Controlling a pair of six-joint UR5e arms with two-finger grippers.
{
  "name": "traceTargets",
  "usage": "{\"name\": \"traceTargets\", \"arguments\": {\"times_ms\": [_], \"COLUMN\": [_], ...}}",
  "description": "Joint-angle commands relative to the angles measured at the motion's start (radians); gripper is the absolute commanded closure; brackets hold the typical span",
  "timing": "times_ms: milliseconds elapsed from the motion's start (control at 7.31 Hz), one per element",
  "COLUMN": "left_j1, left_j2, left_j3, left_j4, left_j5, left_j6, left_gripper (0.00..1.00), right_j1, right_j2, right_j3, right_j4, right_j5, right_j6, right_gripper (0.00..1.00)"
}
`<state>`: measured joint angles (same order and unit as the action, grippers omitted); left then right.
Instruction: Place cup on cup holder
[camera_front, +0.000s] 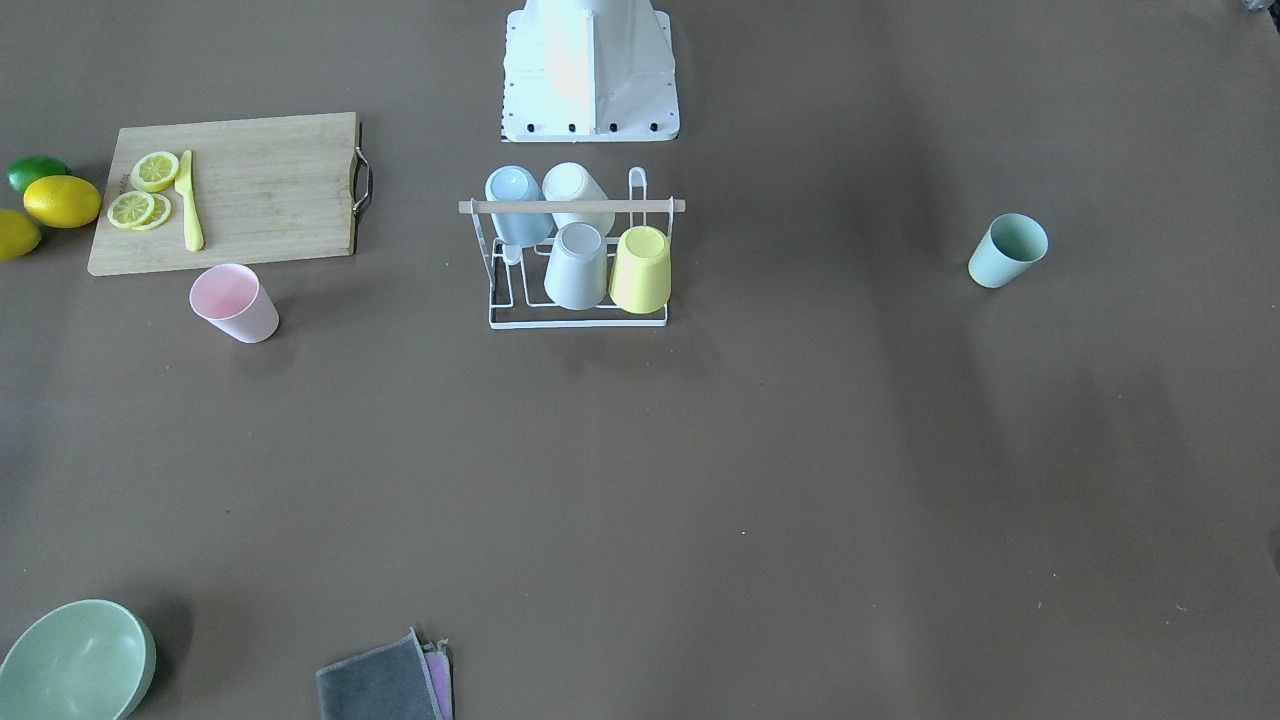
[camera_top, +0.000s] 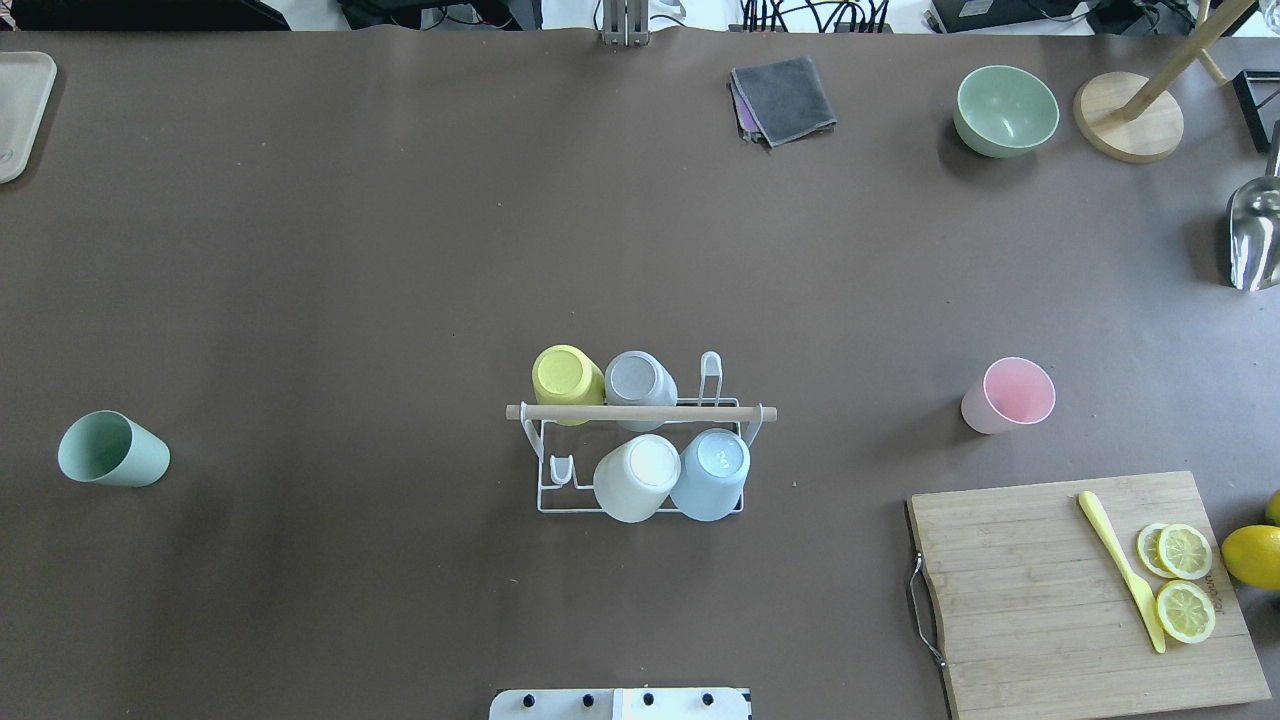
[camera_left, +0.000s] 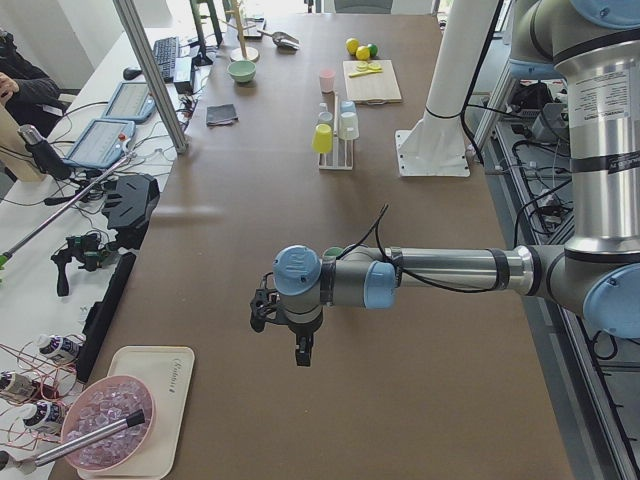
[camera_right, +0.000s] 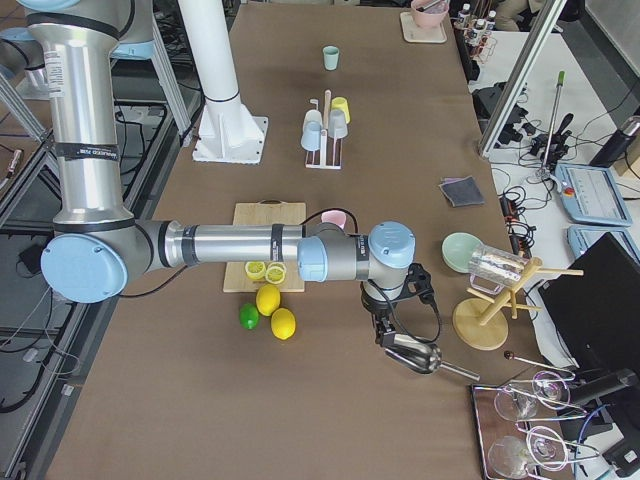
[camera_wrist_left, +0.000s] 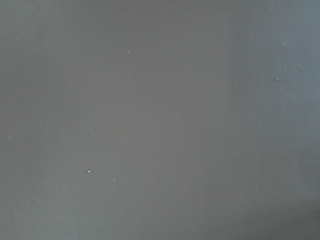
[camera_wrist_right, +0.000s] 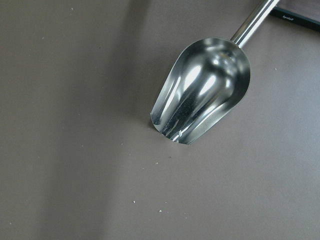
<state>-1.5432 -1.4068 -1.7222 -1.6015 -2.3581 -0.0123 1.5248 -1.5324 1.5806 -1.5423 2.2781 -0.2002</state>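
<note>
The white wire cup holder (camera_top: 640, 412) with a pale wooden rod stands mid-table; it also shows in the front view (camera_front: 650, 206). It carries several upturned cups: yellow, grey, white and blue. A green cup (camera_top: 110, 450) stands alone far to the left, but far to the right in the front view (camera_front: 1007, 250). A pink cup (camera_top: 1010, 395) stands to the right, by the cutting board. My left gripper (camera_left: 300, 350) and right gripper (camera_right: 385, 330) show only in the side views, both far from the holder. I cannot tell whether they are open or shut.
A wooden cutting board (camera_top: 1050, 590) holds lemon slices and a yellow knife, with lemons beside it. A green bowl (camera_top: 1005, 110), grey cloth (camera_top: 785, 98), round wooden stand (camera_top: 1130, 115) and metal scoop (camera_wrist_right: 205, 90) lie at the far right. A pale tray (camera_top: 20, 110) sits far left.
</note>
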Motion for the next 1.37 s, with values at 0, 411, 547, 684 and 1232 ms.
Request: {"name": "traceTargets", "arguments": {"times_ms": [0,411,547,684,1232], "left_j1": [-0.005,-0.002,-0.002,-0.002,-0.003], "left_j2": [0.003,-0.014,-0.014,-0.015,-0.006], "left_j3": [0.003,0.007,0.001,-0.002,-0.033], "left_j4": [0.000,-0.002,-0.003,-0.003,-0.014], "left_j5": [0.003,0.005,0.005,0.006,0.010], "left_j6": [0.000,0.000,0.000,0.000,0.017], "left_gripper": [0.01,0.01,0.01,0.01,0.01], "right_j1": [-0.002,-0.002,-0.002,-0.002,-0.002], "right_j2": [0.000,0.000,0.000,0.000,0.000], "right_j3": [-0.001,-0.001,-0.001,-0.001,-0.001], "right_j4": [0.001,0.001,0.001,0.001,0.001], "right_j5": [0.000,0.000,0.000,0.000,0.000], "right_j6": [-0.004,-0.005,-0.004,-0.004,-0.002], "right_gripper": [0.00,0.00,0.00,0.00,0.00]}}
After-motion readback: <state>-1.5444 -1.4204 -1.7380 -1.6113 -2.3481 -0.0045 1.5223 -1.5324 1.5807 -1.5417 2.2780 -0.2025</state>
